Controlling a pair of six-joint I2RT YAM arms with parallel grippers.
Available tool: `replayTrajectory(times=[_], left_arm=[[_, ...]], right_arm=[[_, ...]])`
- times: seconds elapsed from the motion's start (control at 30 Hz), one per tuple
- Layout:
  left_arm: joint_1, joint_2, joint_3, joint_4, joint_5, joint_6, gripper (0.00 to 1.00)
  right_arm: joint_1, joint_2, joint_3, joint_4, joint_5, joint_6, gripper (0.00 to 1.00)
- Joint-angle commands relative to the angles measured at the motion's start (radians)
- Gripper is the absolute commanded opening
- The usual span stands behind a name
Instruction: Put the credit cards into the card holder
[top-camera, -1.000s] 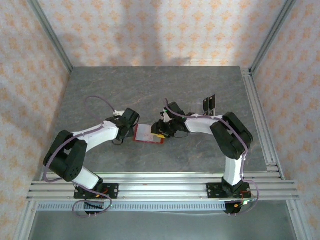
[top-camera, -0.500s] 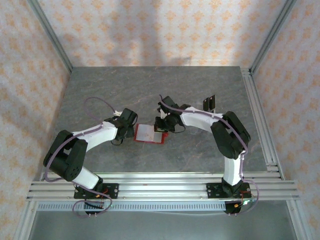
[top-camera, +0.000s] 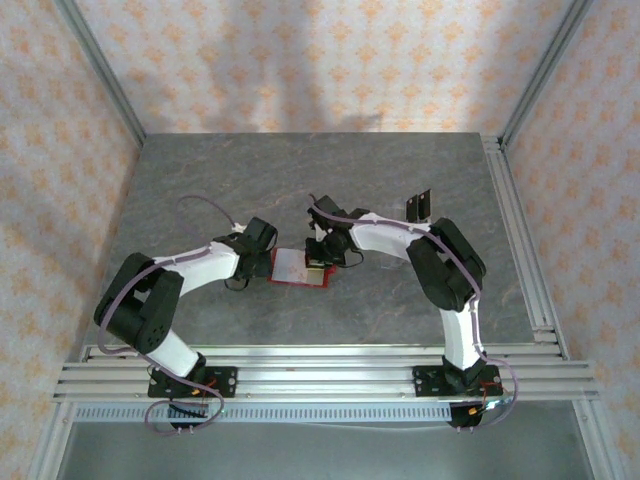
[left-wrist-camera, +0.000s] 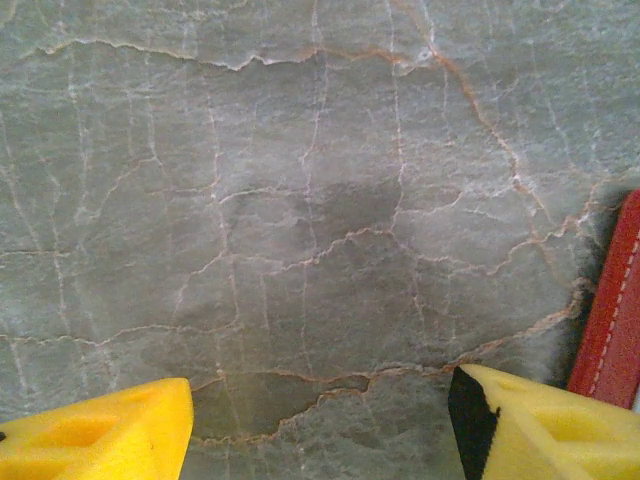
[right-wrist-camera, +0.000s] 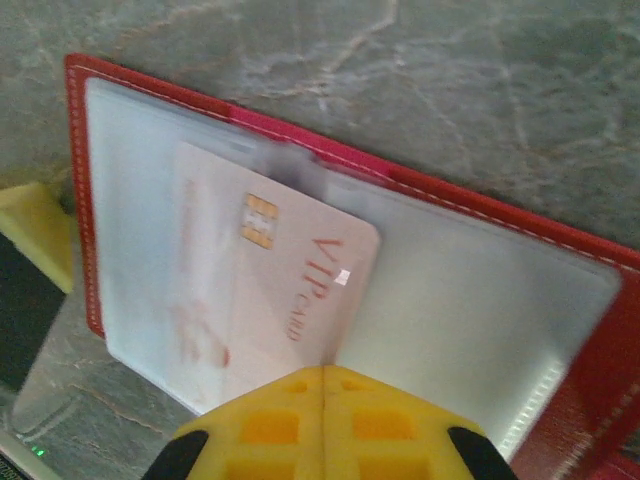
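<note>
Red card holder (top-camera: 298, 267) open flat on the grey table (top-camera: 250, 180) between both arms, pale card (right-wrist-camera: 290, 290) lying on its inside, right fingers (right-wrist-camera: 265, 430) squeezed together at the card's edge, left fingers (left-wrist-camera: 110, 435) apart, nothing between them, beside the holder.

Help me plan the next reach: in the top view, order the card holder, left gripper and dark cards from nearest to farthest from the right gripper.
1. card holder, directly under the right gripper.
2. left gripper, at the holder's left edge.
3. dark cards, off to the right, toward the back.
</note>
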Motion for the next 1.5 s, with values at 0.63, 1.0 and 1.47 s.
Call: replayTrajectory(times=[0.63,1.0,1.47], left_arm=[[-0.016,0.040,-0.022,0.033,0.011,-0.001,0.69],[-0.016,0.042,-0.021,0.033,0.014,0.005,0.69],[-0.018,0.055,-0.022,0.039,0.021,0.005,0.69]], right_arm=[[0.026,-0.053,0.021,-0.025,0.068,-0.005,0.02],[0.026,-0.004,0.010,-0.046,0.093,-0.011,0.01],[0.027,0.061,0.034,0.002,0.032,0.015,0.00]])
